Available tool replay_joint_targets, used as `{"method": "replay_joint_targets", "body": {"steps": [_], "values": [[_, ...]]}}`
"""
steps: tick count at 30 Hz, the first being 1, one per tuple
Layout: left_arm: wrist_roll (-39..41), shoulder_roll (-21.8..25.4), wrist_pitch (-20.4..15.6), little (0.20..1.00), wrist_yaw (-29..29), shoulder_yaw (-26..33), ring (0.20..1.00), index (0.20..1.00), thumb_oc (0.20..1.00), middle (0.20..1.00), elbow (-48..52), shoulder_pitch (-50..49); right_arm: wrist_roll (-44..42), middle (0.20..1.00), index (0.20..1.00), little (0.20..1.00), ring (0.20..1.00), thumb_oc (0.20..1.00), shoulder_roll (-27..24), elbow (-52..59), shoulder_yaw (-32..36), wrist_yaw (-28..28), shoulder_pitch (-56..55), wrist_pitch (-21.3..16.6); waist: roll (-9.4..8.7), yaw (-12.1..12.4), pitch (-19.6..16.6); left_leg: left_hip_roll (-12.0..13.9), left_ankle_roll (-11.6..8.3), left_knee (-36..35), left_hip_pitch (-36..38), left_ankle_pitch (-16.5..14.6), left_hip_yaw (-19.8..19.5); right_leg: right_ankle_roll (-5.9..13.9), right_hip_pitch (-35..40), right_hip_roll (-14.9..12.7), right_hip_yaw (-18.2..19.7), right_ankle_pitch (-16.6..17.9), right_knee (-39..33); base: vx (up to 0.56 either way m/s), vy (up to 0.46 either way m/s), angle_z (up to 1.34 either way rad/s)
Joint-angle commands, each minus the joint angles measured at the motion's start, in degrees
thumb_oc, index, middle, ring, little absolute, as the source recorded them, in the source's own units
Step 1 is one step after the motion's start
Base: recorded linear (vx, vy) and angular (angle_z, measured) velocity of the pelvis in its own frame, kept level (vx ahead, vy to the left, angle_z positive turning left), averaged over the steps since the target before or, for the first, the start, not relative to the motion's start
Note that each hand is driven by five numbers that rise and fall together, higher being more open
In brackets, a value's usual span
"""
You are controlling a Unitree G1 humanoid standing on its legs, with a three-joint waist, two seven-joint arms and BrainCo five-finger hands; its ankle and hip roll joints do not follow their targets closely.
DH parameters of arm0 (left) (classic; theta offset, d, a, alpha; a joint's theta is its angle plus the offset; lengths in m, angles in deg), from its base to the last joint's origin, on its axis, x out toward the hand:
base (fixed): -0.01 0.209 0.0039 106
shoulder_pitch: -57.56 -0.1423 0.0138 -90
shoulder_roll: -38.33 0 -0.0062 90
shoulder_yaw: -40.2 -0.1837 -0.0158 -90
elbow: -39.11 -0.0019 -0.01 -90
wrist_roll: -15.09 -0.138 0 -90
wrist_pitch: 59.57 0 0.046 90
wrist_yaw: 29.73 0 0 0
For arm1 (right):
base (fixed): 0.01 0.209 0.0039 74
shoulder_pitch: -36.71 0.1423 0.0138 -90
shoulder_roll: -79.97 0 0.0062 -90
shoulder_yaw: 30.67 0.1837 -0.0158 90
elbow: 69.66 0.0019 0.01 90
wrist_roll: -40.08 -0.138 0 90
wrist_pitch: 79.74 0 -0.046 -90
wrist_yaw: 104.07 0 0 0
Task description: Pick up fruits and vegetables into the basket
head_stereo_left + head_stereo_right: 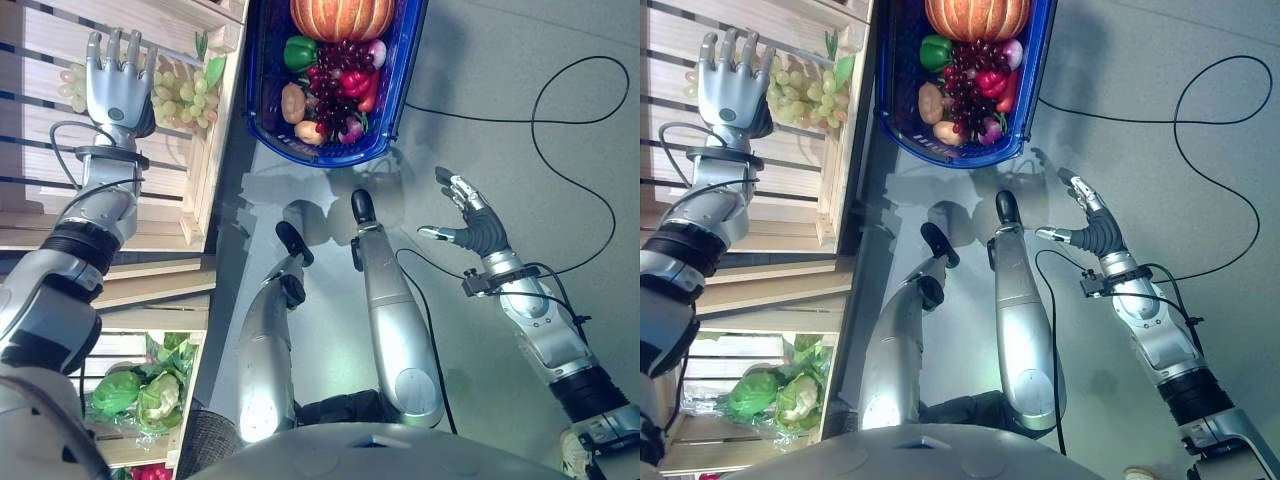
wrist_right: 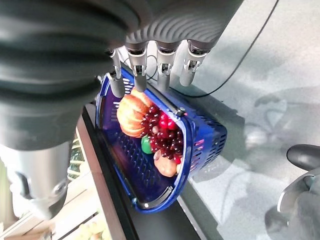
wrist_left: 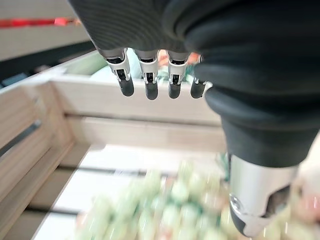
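The left hand (image 1: 115, 85) hovers with fingers spread wide over the green grapes (image 1: 185, 98) in the wooden crate (image 1: 205, 165). The right hand (image 1: 470, 220) hangs empty and relaxed above the floor, well apart from the blue basket (image 1: 265, 90), which holds a pumpkin (image 1: 340, 15), green pepper (image 1: 298, 52) and dark grapes (image 1: 335, 85).

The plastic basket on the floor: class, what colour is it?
Blue plastic basket, clearest in the right wrist view.

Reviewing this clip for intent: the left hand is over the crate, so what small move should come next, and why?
Probably lower the left hand onto the green grapes and close its fingers: it hovers open above them in the wooden crate, holding nothing, and the blue basket sits alongside.
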Motion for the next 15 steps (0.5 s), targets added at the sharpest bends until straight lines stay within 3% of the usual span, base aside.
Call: {"method": "replay_joint_targets", "body": {"steps": [1, 5, 9, 15], "values": [[-0.5, 0.5, 4.3, 1.0, -0.3, 2.9, 1.0, 1.0, 1.0, 1.0, -4.7, -0.2, -2.1, 1.0, 1.0, 1.0, 1.0, 1.0, -0.2, 3.3, 0.9, 0.3, -0.9, -0.8, 1.73, -2.4, -2.9, -2.3, 1.57, 7.8, -4.0, -8.6, 0.7, 3.62, -2.0, 3.2, -0.3, -2.7, 1.1, 0.03, 0.068, -0.04], [-0.6, 0.1, 6.9, 1.0, -2.0, 3.7, 1.0, 1.0, 1.0, 1.0, -7.7, -0.5, -2.6, 1.0, 1.0, 1.0, 1.0, 1.0, -0.1, 3.5, 1.7, 0.2, -0.5, -0.5, 1.7, -2.4, -2.9, -2.1, 1.82, 9.3, -6.0, -9.2, 0.8, 3.61, -4.0, 3.1, 0.1, -2.8, 2.3, 0.03, 0.06, -0.02], [-0.3, 0.4, 10.9, 1.0, -0.3, 4.5, 1.0, 1.0, 1.0, 1.0, -10.6, -0.7, -2.3, 1.0, 1.0, 1.0, 1.0, 1.0, -0.5, 3.7, 2.3, -0.5, -0.3, -1.6, 1.59, -2.4, -2.9, -1.7, 2.03, 10.7, -8.1, -9.5, 0.8, 3.53, -6.2, 2.9, 0.3, -2.8, 3.5, 0.02, 0.046, -0.02], [2.5, 1.4, 13.3, 1.0, 3.6, 6.5, 1.0, 1.0, 1.0, 1.0, -12.2, -0.2, -0.6, 1.0, 1.0, 1.0, 1.0, 1.0, -1.4, 4.7, 2.9, -3.0, 0.4, -2.1, 1.65, -2.3, -2.9, -1.5, 2.12, 12.2, -10.6, -9.9, 0.7, 3.3, -8.9, 3.0, 0.9, -2.9, 5.1, 0.02, 0.046, -0.02]]}}
